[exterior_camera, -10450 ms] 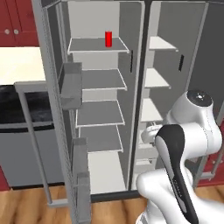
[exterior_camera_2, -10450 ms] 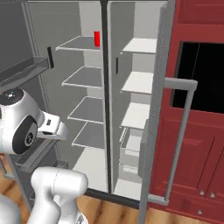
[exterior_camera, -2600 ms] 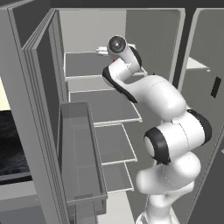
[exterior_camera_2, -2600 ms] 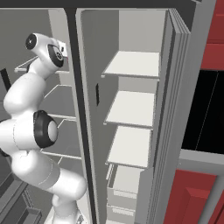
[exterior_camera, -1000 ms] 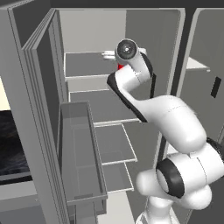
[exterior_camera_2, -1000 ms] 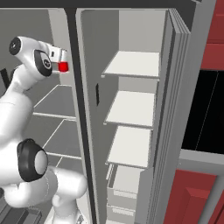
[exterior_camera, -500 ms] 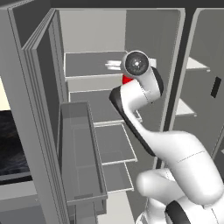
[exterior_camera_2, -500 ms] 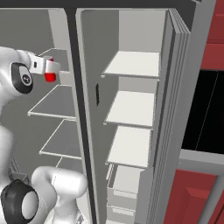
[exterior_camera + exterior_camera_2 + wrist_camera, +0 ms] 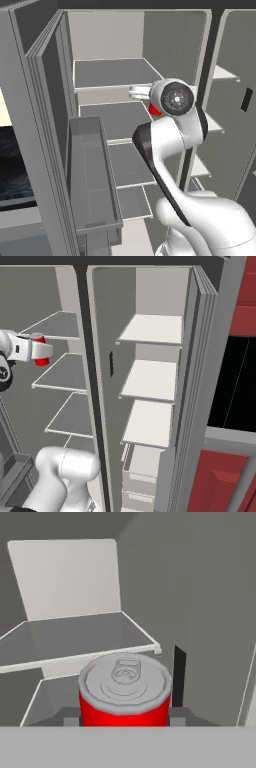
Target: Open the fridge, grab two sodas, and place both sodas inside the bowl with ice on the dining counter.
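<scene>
The fridge (image 9: 110,72) stands open, its pale shelves (image 9: 150,331) bare. My gripper (image 9: 39,354) is shut on a bright red soda can (image 9: 41,357), held upright in front of the left compartment's upper shelves. In the left base view the can (image 9: 155,109) peeks out red behind my white wrist. In the hand view the can (image 9: 125,699) sits close between my two dark fingertips (image 9: 176,716), its silver top facing the camera, with a shelf (image 9: 75,637) behind it. The bowl with ice and the dining counter are out of view.
A grey door bin (image 9: 92,185) juts from the open left door, close to my arm. The fridge's centre divider (image 9: 92,381) stands just right of the can. Dark red cabinets (image 9: 220,481) and a black panel (image 9: 240,381) lie to the right.
The hand has drawn back from the top shelf with the can in it, coming lower and toward the base. The grip has closed on the can.
</scene>
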{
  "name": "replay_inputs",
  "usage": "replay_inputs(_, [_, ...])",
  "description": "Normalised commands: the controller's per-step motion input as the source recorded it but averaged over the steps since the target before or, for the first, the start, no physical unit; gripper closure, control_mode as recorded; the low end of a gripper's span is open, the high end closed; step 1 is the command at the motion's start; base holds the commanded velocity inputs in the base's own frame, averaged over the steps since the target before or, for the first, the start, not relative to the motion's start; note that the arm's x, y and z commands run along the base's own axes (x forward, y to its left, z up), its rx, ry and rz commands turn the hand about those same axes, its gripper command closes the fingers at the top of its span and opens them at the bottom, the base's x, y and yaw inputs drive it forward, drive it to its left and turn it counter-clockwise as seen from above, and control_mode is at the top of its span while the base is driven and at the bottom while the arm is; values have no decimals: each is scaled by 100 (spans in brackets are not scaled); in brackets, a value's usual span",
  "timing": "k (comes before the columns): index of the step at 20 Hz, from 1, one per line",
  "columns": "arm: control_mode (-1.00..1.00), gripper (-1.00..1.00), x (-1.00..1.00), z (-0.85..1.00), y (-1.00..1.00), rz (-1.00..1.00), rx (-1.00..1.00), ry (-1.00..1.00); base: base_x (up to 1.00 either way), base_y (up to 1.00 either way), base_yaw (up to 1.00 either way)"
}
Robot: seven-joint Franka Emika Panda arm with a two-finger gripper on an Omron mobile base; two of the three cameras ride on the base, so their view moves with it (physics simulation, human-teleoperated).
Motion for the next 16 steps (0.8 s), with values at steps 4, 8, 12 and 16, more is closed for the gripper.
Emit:
replay_inputs(4, [-100, 100, -100, 0, -22, 0, 3, -4, 0, 0, 0])
replay_inputs(8, [-100, 100, -100, 0, -55, 0, 4, -13, 0, 0, 0])
replay_inputs(12, [-100, 100, -75, 0, -50, -1, 5, -9, 0, 0, 0])
replay_inputs(16, [-100, 100, -7, -1, -3, 0, 0, 0, 0, 0, 0])
